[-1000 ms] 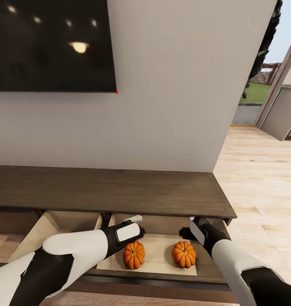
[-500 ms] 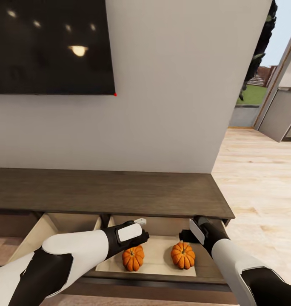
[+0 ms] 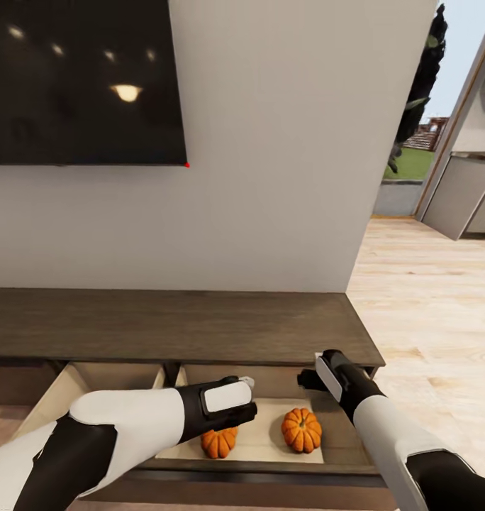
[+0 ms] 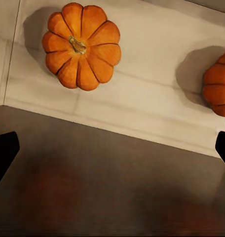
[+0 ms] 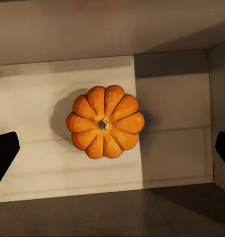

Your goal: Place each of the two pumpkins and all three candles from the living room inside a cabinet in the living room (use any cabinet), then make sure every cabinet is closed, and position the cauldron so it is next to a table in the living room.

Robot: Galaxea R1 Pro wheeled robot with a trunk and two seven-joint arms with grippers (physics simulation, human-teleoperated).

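Orange pumpkins, both sitting upright on the pale floor of the open drawer in the dark wood cabinet. R pumpkin lies straight below my right gripper, jaws spread wide, nothing held. L pumpkin is partly under my left gripper, also apart and empty, which hangs over the drawer's front edge. Pumpkins look done imo; candles next, then shut drawers.

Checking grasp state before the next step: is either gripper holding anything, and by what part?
Nothing is held. Both pumpkins sit free on the open drawer floor; the left gripper and right gripper are open above them.
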